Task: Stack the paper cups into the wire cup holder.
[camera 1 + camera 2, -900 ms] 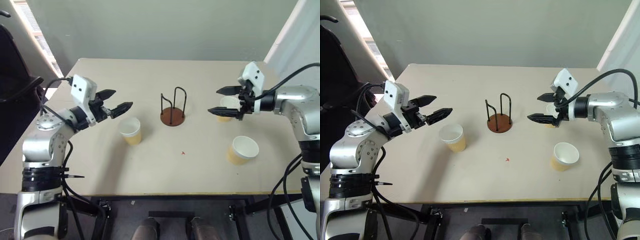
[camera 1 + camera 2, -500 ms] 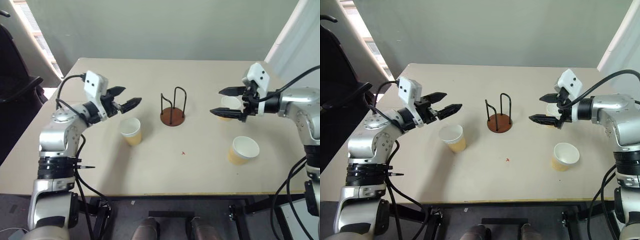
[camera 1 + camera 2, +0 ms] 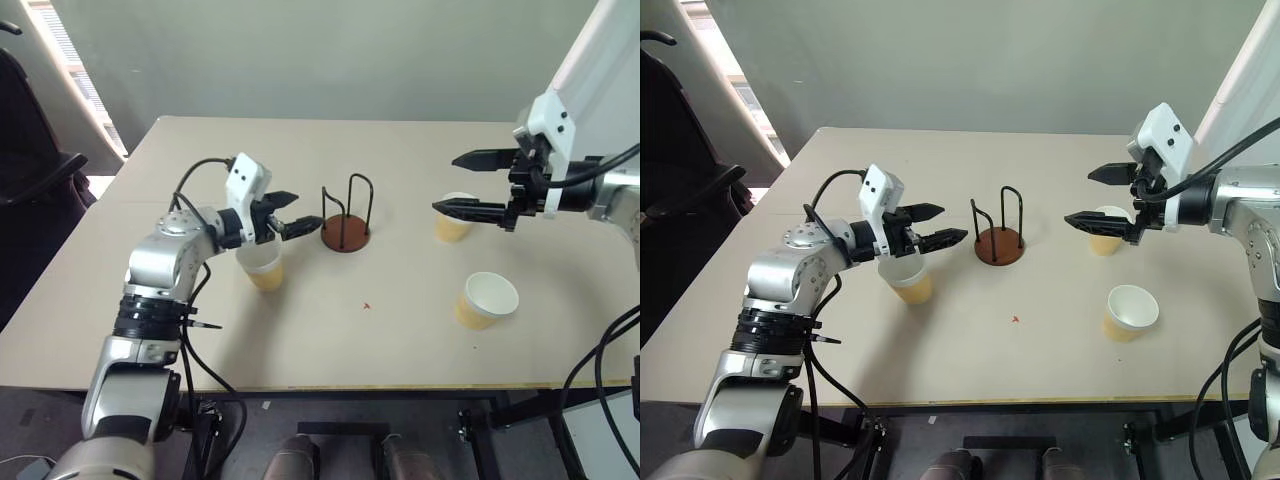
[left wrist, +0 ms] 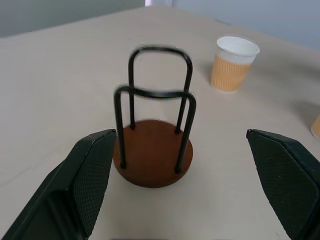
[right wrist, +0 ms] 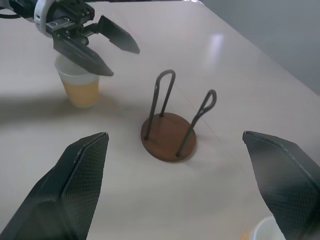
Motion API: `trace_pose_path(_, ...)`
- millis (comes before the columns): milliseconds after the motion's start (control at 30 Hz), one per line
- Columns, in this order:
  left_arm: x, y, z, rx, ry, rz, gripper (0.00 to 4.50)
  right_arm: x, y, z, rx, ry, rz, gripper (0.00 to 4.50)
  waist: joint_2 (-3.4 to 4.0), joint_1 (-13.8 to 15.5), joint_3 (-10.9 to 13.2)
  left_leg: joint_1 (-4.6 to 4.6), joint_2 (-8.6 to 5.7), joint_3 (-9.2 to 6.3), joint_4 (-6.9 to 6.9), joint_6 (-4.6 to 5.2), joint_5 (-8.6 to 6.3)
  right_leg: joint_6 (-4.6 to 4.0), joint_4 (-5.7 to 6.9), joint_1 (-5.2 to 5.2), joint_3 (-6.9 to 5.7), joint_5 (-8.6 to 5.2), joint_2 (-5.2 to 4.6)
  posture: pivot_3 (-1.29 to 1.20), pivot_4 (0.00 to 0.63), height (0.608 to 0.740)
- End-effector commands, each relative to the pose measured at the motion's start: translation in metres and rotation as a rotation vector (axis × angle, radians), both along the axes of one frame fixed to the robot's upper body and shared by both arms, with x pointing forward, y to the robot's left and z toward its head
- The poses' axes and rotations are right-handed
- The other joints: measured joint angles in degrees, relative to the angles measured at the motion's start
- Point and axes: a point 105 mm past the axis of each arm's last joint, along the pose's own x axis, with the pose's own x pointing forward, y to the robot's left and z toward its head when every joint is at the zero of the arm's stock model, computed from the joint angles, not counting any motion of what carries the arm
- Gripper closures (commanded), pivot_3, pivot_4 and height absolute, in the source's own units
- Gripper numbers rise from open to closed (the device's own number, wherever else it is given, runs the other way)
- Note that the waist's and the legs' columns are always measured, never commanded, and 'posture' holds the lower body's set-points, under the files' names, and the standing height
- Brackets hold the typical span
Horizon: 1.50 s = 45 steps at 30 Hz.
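The wire cup holder (image 3: 346,221) stands empty; three paper cups (image 3: 263,263) sit apart.

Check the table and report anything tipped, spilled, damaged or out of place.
Nothing stands out. All three paper cups stand upright and apart on the table, none dented or spilled. The wire cup holder stands upright and empty at the centre. Both the left gripper and right gripper are open, holding nothing.

1. The open black two-fingered left gripper (image 3: 293,212) is covering part of the rim of the tan-yellow paper cup beneath it (image 3: 264,271).
2. The picture's edge is cutting off a second tan-yellow paper cup (image 4: 316,125) in the left wrist view.
3. The top loops of the black wire cup holder with the reddish-brown disc base (image 4: 154,127) are blurring there.
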Motion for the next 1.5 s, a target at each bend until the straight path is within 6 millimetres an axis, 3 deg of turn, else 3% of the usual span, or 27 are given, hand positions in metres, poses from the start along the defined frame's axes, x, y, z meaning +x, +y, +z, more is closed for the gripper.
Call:
trace_pose_path(33,0.001,-0.007,0.008,-0.004,-0.021,-0.029,0.0,-0.011,-0.001,0.022,0.002,-0.081,0.001,0.04,0.0,0.0,0.0,0.0,0.0,0.0,-0.01,0.0,0.0,0.01,-0.01,0.0,0.0,0.0,0.0,0.0,0.15,0.74)
trace_pose_path(400,0.018,-0.024,0.007,-0.012,-0.013,-0.009,0.0,-0.017,0.001,0.027,0.0,-0.106,-0.008,0.04,-0.01,0.2,0.0,-0.03,-0.01,0.03,0.08,0.01,0.02,0.11,-0.04,0.04,0.02,-0.01,-0.01,0.0,0.15,0.74)
trace_pose_path(833,0.032,-0.042,-0.005,0.093,-0.001,-0.048,0.0,-0.021,0.009,0.031,0.007,-0.12,0.018,0.04,-0.01,0.3,0.0,-0.1,-0.01,0.03,0.24,0.03,0.03,0.23,-0.05,0.04,0.03,-0.08,-0.01,0.0,0.15,0.74)
trace_pose_path(1033,0.027,-0.063,-0.008,0.098,0.012,-0.129,0.0,-0.031,0.017,0.026,-0.008,-0.092,0.068,0.04,-0.01,0.3,0.0,-0.23,-0.03,0.06,0.41,0.03,0.02,0.36,-0.08,0.02,0.04,-0.13,-0.02,0.0,0.15,0.74)
trace_pose_path(1500,0.041,-0.084,-0.008,0.106,-0.044,-0.106,0.0,-0.035,0.013,0.018,-0.005,-0.078,0.03,0.04,-0.01,0.6,0.0,-0.31,-0.04,0.11,0.47,0.04,0.02,0.51,-0.09,0.01,0.07,-0.15,-0.06,0.0,0.15,0.74)
